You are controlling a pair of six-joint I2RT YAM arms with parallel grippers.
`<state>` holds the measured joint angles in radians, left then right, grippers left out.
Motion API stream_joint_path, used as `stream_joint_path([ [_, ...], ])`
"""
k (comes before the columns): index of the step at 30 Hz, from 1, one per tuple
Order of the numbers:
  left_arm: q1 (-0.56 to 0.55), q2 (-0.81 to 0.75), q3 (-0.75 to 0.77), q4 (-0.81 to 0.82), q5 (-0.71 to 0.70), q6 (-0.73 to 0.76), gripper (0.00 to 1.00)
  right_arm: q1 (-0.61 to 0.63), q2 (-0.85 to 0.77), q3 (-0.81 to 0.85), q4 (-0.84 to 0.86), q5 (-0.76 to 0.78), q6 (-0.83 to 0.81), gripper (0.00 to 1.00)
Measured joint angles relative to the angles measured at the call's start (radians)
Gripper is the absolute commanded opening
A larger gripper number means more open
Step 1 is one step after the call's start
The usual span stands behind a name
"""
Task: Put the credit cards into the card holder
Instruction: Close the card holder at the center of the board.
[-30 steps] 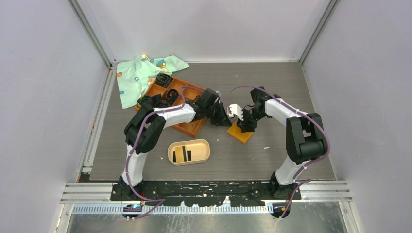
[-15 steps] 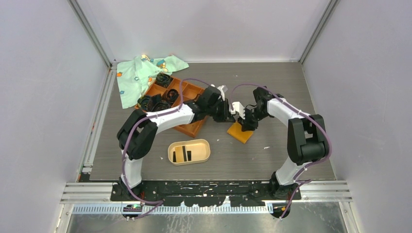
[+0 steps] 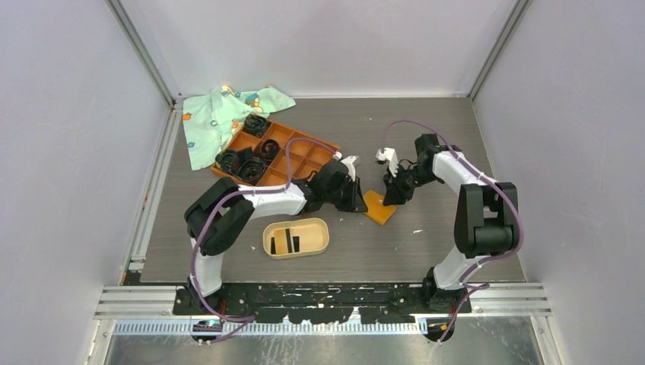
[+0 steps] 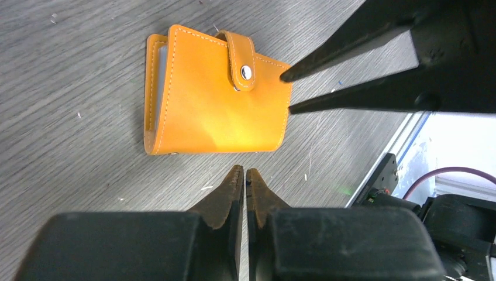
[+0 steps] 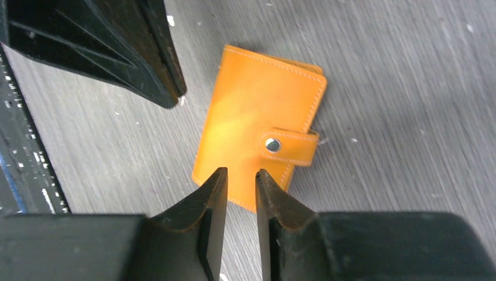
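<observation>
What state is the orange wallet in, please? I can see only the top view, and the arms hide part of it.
Observer: The orange wallet lies flat on the table, closed, with its strap unsnapped, lying loose over the front.
Operator: Thank you. Is the left gripper holding anything?
Observer: No. The left gripper is shut and empty, just off the wallet's long edge.
Operator: And the right one?
Observer: The right gripper has a narrow gap with nothing in it. Its tips are at the wallet's edge by the strap, but I cannot tell whether they touch.
</observation>
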<state>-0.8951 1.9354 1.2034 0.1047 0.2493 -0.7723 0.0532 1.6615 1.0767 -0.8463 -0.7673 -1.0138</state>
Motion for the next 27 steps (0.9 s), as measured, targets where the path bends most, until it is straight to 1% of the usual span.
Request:
stream_joint_path([
  [2,-0.005,0.000,-0.020,0.026,-0.010,0.005,0.04,-0.016,-0.023,-0.018,0.012,0.010,0.006,0.51],
  [3,-0.008,0.000,-0.033,0.040,-0.020,0.016,0.03,-0.023,-0.055,-0.046,0.031,0.019,0.009,0.61],
  [4,-0.009,0.000,-0.040,0.047,-0.026,0.023,0.03,-0.024,-0.095,-0.079,0.051,0.029,0.014,0.72],
  [6,-0.011,0.000,-0.062,0.071,-0.043,0.039,0.03,-0.023,-0.202,-0.155,0.092,0.045,0.026,0.98],
  [7,-0.013,0.000,-0.070,0.079,-0.050,0.046,0.03,-0.023,-0.251,-0.187,0.116,0.051,0.029,0.99],
  [10,-0.014,0.000,-0.090,0.095,-0.074,0.058,0.03,-0.022,-0.389,-0.273,0.220,0.060,0.050,0.99],
  [12,-0.014,0.000,-0.095,0.099,-0.093,0.075,0.03,-0.023,-0.414,-0.290,0.266,0.055,0.082,0.99],
  [14,-0.014,0.000,-0.096,0.101,-0.116,0.099,0.03,-0.023,-0.392,-0.278,0.269,0.036,0.087,0.98],
  [17,-0.014,-0.002,-0.095,0.100,-0.140,0.140,0.03,-0.016,-0.309,-0.209,0.212,0.022,0.076,0.89],
  [20,-0.014,-0.002,-0.095,0.101,-0.153,0.187,0.04,0.008,-0.280,-0.185,0.218,0.045,0.101,0.80],
  [22,-0.013,-0.002,-0.092,0.105,-0.154,0.211,0.05,0.029,-0.280,-0.185,0.217,0.060,0.121,0.77],
  [27,-0.009,-0.002,-0.085,0.141,-0.153,0.250,0.10,0.074,-0.259,-0.185,0.244,0.136,0.179,0.76],
])
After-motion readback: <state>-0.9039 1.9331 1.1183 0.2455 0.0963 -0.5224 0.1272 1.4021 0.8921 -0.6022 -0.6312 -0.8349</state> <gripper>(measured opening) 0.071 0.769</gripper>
